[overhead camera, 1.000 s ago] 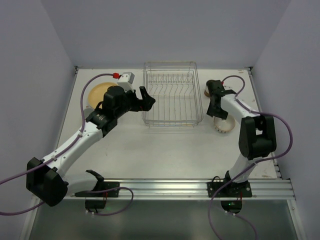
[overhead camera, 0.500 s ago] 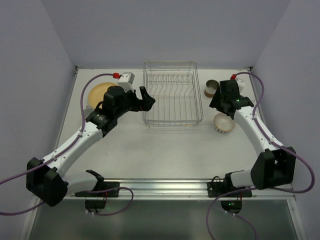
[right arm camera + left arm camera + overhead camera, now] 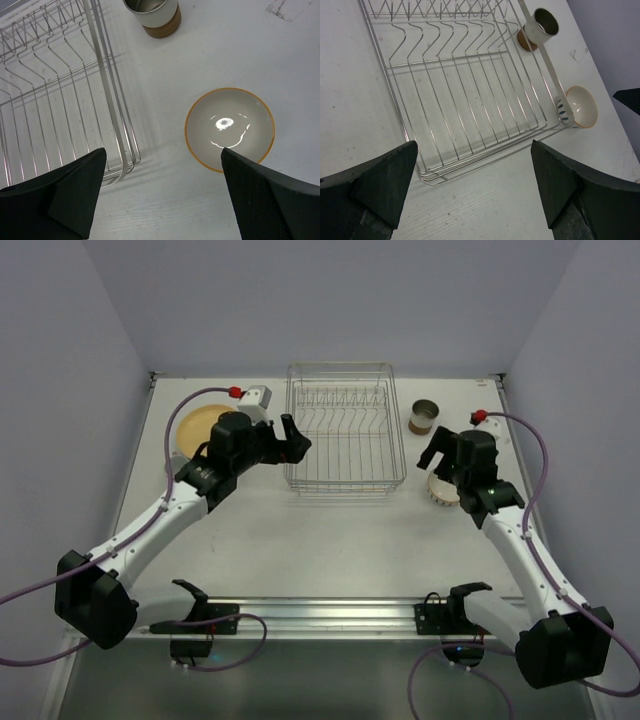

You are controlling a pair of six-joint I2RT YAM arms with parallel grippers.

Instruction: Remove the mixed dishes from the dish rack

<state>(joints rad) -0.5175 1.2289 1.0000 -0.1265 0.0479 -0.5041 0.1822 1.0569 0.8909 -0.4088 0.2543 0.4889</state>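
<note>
The silver wire dish rack (image 3: 345, 430) stands at the table's middle back with no dishes in it; it also shows in the left wrist view (image 3: 470, 90) and the right wrist view (image 3: 60, 90). A yellow-orange plate (image 3: 197, 426) lies left of it, partly under my left arm. The brown cup (image 3: 424, 417) (image 3: 540, 27) (image 3: 152, 15) stands right of the rack. The white bowl (image 3: 445, 492) (image 3: 577, 106) (image 3: 230, 127), orange-rimmed, sits upright nearer. My left gripper (image 3: 295, 437) (image 3: 473, 150) is open and empty at the rack's left front corner. My right gripper (image 3: 435, 465) (image 3: 164, 155) is open and empty over the white bowl. The other plates, mug and glass are out of view.
A small grey box with a red cap (image 3: 250, 395) sits on my left wrist. Walls close in the table on three sides. A metal rail (image 3: 380, 615) runs along the near edge by the arm bases.
My right arm has risen and now hovers over the white bowl. My left arm has barely moved.
</note>
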